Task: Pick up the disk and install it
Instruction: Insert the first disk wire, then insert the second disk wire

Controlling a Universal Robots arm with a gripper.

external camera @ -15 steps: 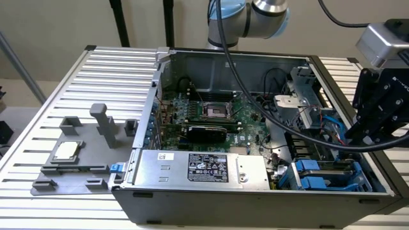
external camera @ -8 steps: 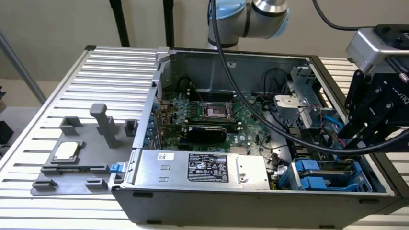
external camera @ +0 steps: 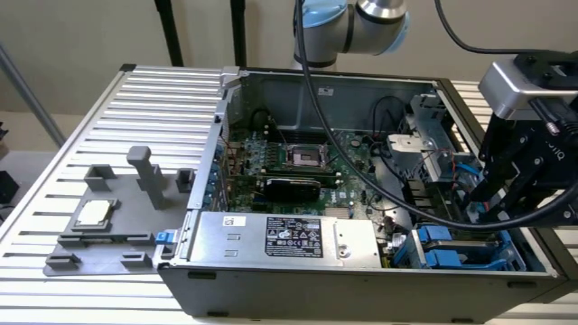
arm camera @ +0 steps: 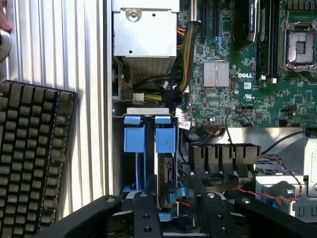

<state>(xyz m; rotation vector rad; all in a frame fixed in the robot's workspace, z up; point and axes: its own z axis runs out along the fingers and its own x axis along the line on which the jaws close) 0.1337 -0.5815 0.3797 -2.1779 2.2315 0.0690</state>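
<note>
Exterior view first. The open computer case [external camera: 361,291] fills the middle of the table. The gripper [external camera: 483,203] hangs at about 3 o'clock from the case's centre, low over the case's edge there. The blue drive cage [external camera: 451,250] sits just below it, at roughly 4 o'clock, beside the power supply [external camera: 280,237]. Out at 9 o'clock, the grey fixture [external camera: 99,261] carries the small square chip [external camera: 93,213] and I see no drive on it. From here I cannot make out the disk.

Wrist view. I am looking straight down into the cage, whose two blue tabs [arm camera: 165,136] stand side by side at the far end of the slots. The disk [arm camera: 166,171] shows edge-on as a narrow pale-and-dark strip in the slot nearer the motherboard [arm camera: 247,74], with blue rail plastic close to it. The gripper [arm camera: 173,198] straddles that slot, right over the disk's near end. I cannot tell whether it is clamped on the disk or merely around it. A keyboard [arm camera: 29,158] lies on the table on the far side of the case wall.

My read is that pickup is done and I am in the install step, with the disk partly down its slot. Seating it calls for a straight push along the slot, with the rails kept square and clear of the nearby cables.
</note>
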